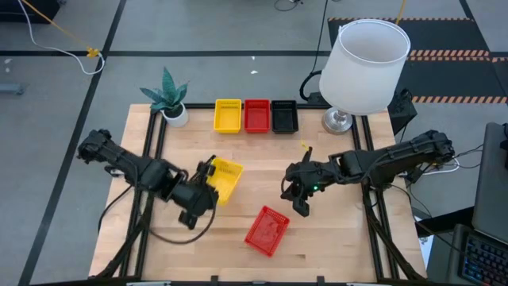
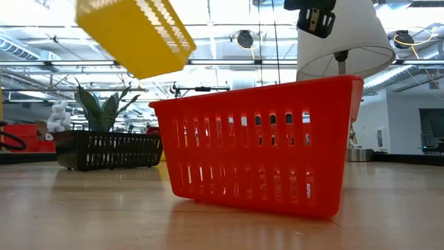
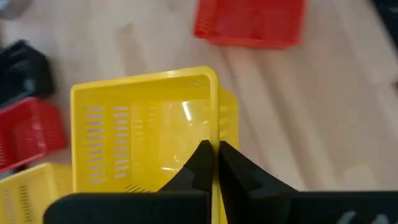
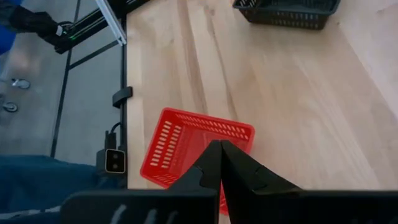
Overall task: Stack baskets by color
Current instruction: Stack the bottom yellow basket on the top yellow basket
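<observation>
Yellow basket [image 1: 225, 179]: clamped by its rim in the left pincer [image 1: 208, 176], held tilted above the bench [image 1: 341, 238]. To be levelled, then nested into the yellow stack [image 1: 228, 115] at the far edge. Right pincer [image 1: 298, 195]: clenched, empty, over the red basket [image 1: 267, 230].

Reaching in from the table's left side, left arm angling toward the middle, left gripper [image 1: 208, 176] pinching its fingers [image 3: 202, 163] tight over the rim of a yellow basket [image 1: 226, 179] and holding it off the table. Stretching in from the right edge, right arm bending low, right gripper [image 1: 300, 202] hanging above the table, fingers [image 4: 211, 163] pressing together on nothing.
</observation>
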Robot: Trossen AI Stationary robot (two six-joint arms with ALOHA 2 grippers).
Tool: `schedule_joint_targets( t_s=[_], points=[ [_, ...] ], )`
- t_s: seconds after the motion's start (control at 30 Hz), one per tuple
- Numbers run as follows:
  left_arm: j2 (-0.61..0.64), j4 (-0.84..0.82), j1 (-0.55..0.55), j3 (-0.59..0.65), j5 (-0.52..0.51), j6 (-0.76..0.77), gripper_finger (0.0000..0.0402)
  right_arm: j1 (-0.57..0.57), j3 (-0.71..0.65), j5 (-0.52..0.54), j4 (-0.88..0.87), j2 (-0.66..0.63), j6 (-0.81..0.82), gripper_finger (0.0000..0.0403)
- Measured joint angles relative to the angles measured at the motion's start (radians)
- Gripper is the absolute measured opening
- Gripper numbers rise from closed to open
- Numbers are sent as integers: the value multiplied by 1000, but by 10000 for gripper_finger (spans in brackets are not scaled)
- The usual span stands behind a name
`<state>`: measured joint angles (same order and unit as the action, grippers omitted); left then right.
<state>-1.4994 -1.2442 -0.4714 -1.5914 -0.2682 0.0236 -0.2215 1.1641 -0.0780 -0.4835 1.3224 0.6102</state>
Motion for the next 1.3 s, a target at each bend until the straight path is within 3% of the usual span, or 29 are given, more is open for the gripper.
schedule_joint_targets(
  t_s=[0.43,0.67,0.83,1.1,1.3],
  points=[
    [0,-37,335,-6,-75,-266,5,40,0,9,8,-49,26,0],
    [0,-4,520,-6,-77,-383,15,78,0,100,-2,-140,-18,0],
    [0,78,615,-6,-74,-457,7,110,0,158,-19,-208,-46,0],
    [0,181,734,-6,-69,-565,14,157,0,168,-30,-255,-55,0],
    [-7,203,844,-6,-1,-601,6,164,0,165,-33,-256,-56,0]
  ],
)
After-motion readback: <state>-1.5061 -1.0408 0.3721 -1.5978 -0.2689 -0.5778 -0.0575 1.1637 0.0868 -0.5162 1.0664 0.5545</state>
